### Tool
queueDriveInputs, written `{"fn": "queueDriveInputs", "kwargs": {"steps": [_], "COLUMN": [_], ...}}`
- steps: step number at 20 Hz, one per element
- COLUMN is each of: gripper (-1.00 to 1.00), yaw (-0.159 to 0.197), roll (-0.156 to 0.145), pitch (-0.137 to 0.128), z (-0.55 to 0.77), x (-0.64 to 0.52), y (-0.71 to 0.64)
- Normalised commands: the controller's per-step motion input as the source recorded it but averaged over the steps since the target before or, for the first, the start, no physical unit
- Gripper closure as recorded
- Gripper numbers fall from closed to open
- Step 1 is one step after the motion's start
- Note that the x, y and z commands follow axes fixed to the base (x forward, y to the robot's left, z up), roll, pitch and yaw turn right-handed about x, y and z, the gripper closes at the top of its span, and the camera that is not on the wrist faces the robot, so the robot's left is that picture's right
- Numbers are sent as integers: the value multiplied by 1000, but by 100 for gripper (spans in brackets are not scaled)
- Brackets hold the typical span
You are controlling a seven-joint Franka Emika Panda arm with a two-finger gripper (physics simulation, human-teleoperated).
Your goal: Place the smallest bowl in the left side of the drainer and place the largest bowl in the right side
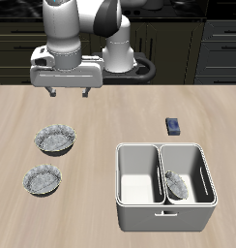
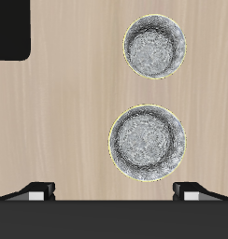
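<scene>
Exterior view: smallest bowl (image 1: 175,184) already in drainer (image 1: 139,218). Gripper (image 1: 69,94) spread wide, empty, above largest bowl (image 1: 56,140), well apart from drainer. Drop straight, pinch rim, not centre.

Two grey speckled bowls are sitting upright on the pale wooden desk (image 2: 50,121), well apart from each other, each showing a thin yellowish rim. The bigger bowl (image 2: 148,140) is lying near the pincer (image 2: 114,190). The other bowl (image 2: 155,45) is resting farther from it, nearly in line. The pincer's two fingertips (image 2: 36,189) are standing wide apart, with nothing between them. A black shape (image 2: 8,28) with a rounded corner is showing at the edge; what it is cannot be told.
</scene>
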Motion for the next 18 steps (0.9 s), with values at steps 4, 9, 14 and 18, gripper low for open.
{"fn": "queueDriveInputs", "kwargs": {"steps": [4, 9, 14, 18], "gripper": [-100, -100, -100, -100], "yaw": [18, 7, -8, -7], "roll": [16, 27, -1, -3], "pitch": [28, 17, 16, 27], "z": [-251, -122, -57, -197], "x": [48, -14, 27, 72], "y": [-63, -5, -137, -94]}}
